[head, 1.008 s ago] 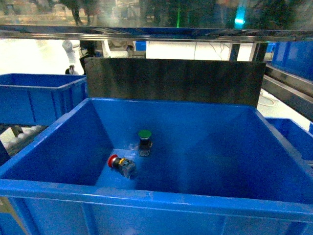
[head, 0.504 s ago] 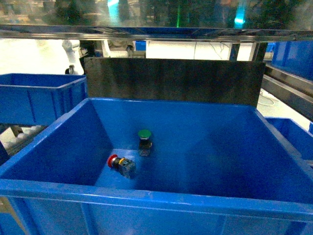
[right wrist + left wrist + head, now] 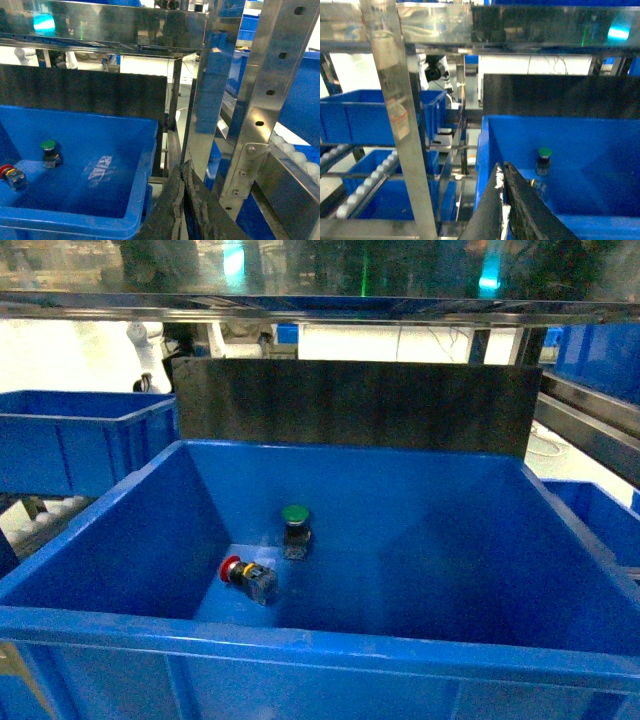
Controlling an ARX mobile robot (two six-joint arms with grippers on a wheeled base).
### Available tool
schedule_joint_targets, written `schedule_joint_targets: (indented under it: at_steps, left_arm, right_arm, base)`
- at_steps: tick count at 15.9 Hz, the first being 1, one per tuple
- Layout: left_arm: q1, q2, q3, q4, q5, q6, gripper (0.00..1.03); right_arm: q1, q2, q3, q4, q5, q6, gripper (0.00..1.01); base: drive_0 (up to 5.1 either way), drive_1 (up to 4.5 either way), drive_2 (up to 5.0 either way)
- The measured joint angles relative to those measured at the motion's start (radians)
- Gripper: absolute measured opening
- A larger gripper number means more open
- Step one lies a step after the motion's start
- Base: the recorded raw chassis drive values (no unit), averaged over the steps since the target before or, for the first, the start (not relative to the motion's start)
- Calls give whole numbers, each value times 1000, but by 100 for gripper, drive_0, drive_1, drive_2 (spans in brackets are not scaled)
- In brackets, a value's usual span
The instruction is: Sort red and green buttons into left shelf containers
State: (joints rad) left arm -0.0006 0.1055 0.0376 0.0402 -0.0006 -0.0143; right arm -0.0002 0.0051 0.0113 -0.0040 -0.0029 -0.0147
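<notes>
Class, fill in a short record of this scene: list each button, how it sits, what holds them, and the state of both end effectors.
Container: large blue bin, both buttons on its floor
Green button: upright, cap on top
Red button: lying on its side, cap pointing left, nearer the camera than the green one
Buttons touching: no, apart
Left end effector: shut, empty, outside the bin
Right end effector: shut, empty, outside the bin
Other bins: blue bin on left shelf

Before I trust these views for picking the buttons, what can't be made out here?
- Red button: cut off in the right wrist view; hidden by the left gripper in the left wrist view.
- Neither gripper shows in the head view.
- Right gripper: fingers pressed together, holding nothing.
- Green button markings: too small.
</notes>
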Motion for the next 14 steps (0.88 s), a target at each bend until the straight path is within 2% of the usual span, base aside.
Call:
schedule_joint_targets:
  at_steps: [1,2,9,10,13,14]
  left_arm:
    - [0,-90,-23,-81,1,0,2]
    - [0,-94,-19,-21,1,0,2]
    - [0,-95,-23,-45,1,0,3]
    - [0,-95,-23,-44,1,0,11]
    - [0,-95,-23,-44,1,0,47]
    - [0,-95,-23,-44,0,0,56]
  right_arm:
    - [0,0,0,-2,0,0,2]
    - [0,0,0,-1,0,0,2]
    - [0,0,0,0,0,0,2]
    - [0,0,0,0,0,0,11]
    - [0,0,0,0,0,0,47]
    - [0,0,0,0,0,0,56]
  base:
    - [0,0,0]
    - [0,0,0]
    - [0,0,0]
    - [0,0,0]
    - [0,0,0]
    - [0,0,0]
